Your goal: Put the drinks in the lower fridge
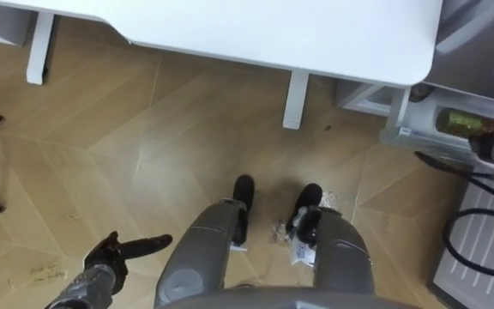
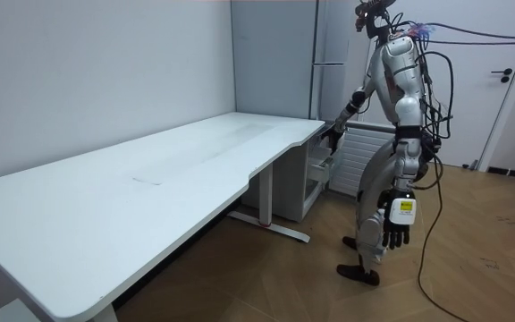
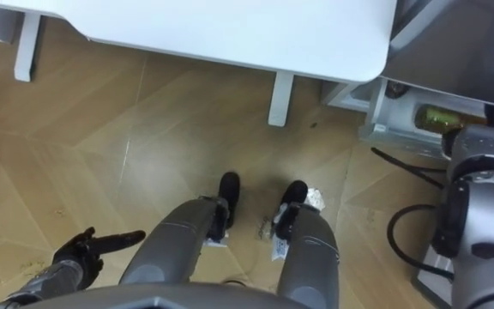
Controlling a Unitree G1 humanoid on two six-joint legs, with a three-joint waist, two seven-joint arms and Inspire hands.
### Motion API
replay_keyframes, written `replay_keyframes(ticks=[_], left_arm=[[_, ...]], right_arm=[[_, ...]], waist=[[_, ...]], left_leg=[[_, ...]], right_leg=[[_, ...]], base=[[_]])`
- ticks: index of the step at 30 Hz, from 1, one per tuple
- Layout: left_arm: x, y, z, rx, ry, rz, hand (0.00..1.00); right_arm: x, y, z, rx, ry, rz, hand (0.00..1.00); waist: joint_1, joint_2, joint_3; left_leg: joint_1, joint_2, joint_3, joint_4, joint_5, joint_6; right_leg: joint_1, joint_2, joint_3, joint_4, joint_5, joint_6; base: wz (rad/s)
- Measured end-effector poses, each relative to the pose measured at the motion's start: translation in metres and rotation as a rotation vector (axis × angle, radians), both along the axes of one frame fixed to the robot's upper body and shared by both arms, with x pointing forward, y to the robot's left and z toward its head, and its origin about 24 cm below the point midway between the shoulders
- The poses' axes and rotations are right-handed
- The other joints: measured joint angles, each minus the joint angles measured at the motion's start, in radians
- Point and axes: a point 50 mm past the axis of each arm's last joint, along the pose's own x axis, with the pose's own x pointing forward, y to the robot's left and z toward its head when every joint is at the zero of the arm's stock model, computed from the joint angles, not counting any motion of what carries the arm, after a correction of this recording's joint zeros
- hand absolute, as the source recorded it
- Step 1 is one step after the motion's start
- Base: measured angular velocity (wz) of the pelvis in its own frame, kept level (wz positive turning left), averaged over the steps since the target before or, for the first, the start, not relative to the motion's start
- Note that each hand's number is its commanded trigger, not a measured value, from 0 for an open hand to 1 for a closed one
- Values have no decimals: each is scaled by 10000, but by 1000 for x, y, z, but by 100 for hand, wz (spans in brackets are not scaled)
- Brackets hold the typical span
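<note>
Greenish bottle (image 1: pixel 457 122) at two o'clock, likely stiff, slick, weighty: grasp round mid-body. Left hand (image 1: pixel 118 251) at seven, empty, fingers apart; right hand (image 2: pixel 333 134) state unclear.

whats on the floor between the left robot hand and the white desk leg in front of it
Nothing but bare wood floor. In the left eye view the left robot hand hangs low at the left, and the planks run clear to the desk leg.
</note>
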Motion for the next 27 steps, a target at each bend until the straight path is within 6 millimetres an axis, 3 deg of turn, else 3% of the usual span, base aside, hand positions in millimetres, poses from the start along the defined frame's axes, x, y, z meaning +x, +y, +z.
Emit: replay_keyframes(ticks=[7, 15, 18, 22, 27], left_arm=[[0, 1, 0, -48, -28, 75, 0], [-1, 4, 1, 67, -19, 126, 0], [-2, 6, 1, 174, -84, 239, 0], [-4, 10, 2, 415, -131, 399, 0], [-4, 12, 3, 505, -139, 368, 0]], right_arm=[[-12, -1, -11, -361, 117, 367, 0], [-43, -4, -33, -1001, 1464, 1015, 0], [-55, -7, -39, -1789, 2594, 1798, 0], [-78, -8, -50, -4077, 5687, 4092, 0], [-78, -5, -47, -7463, 8813, 6571, 0]], waist=[[8, -30, 17], [-147, -53, 27], [-257, -97, -2], [-284, -195, -46], [-307, -238, -82]], left_leg=[[3, 54, 2, -17, -21, 15], [-120, 137, -5, 284, -237, -1], [-147, 140, -3, 334, -249, -2], [-131, 152, -10, 341, -251, -3], [-118, 211, 47, 445, -305, -29]], right_leg=[[67, 107, 3, -250, 105, 43], [64, 181, 30, -126, 54, 31], [60, 177, 13, -124, 26, 50], [64, 200, 32, -115, 47, 36], [63, 284, 160, -104, 81, 16]], base=[[-2], [-2], [1], [0], [-9]])
